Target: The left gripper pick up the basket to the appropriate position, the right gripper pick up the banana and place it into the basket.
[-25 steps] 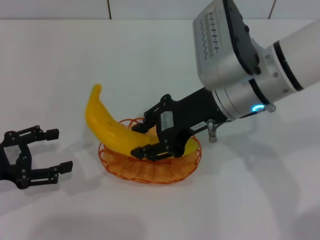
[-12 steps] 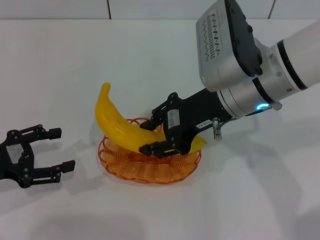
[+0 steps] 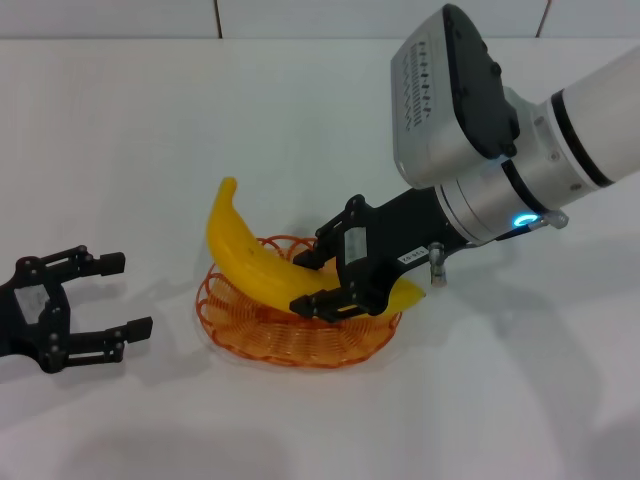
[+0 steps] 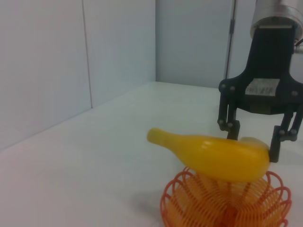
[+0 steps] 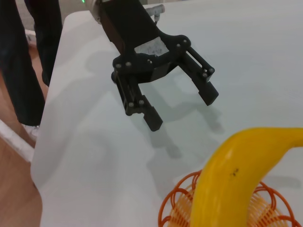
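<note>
My right gripper (image 3: 318, 279) is shut on the yellow banana (image 3: 250, 262) near its right end. It holds the banana tilted over the orange wire basket (image 3: 290, 352), with the free end sticking up past the basket's left rim. The left wrist view shows the banana (image 4: 213, 153) low over the basket (image 4: 227, 203), held by the right gripper (image 4: 253, 142). I cannot tell if banana and basket touch. My left gripper (image 3: 110, 295) is open and empty, above the table left of the basket and apart from it. The right wrist view shows it (image 5: 182, 109) open beyond the banana (image 5: 232, 184).
The white table (image 3: 500, 400) spreads around the basket. Its edge (image 5: 42, 142) shows in the right wrist view behind the left arm, with dark legs (image 5: 23, 61) standing past it. A white wall (image 4: 47, 71) rises at the table's back.
My right gripper has carried the banana to the right, farther over the basket. The banana's raised end has moved right and slightly down. The left gripper has stayed open in place.
</note>
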### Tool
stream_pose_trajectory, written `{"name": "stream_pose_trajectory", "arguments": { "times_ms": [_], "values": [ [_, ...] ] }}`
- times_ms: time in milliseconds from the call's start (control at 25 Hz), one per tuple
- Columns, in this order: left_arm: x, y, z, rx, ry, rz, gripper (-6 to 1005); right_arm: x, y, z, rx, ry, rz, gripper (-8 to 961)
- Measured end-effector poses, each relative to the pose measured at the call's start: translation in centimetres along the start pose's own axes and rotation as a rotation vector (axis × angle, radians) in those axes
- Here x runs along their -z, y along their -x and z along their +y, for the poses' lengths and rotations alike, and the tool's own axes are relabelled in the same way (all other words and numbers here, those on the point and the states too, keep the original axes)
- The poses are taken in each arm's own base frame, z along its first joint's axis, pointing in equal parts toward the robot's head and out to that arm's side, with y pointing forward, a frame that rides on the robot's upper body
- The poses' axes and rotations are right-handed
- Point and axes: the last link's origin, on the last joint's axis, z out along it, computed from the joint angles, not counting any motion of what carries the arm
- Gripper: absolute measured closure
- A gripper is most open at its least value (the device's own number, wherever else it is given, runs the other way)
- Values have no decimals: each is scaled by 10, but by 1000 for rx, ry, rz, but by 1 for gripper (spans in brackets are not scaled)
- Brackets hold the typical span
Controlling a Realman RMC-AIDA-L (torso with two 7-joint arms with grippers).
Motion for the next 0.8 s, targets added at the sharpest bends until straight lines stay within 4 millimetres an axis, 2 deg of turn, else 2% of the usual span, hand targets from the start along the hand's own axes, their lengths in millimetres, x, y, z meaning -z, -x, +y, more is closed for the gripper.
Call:
{"name": "stream_pose_trajectory", "arguments": {
  "times_ms": [440,680,800],
  "values": [
    [0,1,0,2,0,-3,134,2,6,4,-2,36,-6,318],
    [2,3,1,7,-6,-6,134,13,7,2,-1,55,18,106],
    [2,3,1,7,-6,-7,134,22,-1,-3,-39,40,13,98]
  ]
}}
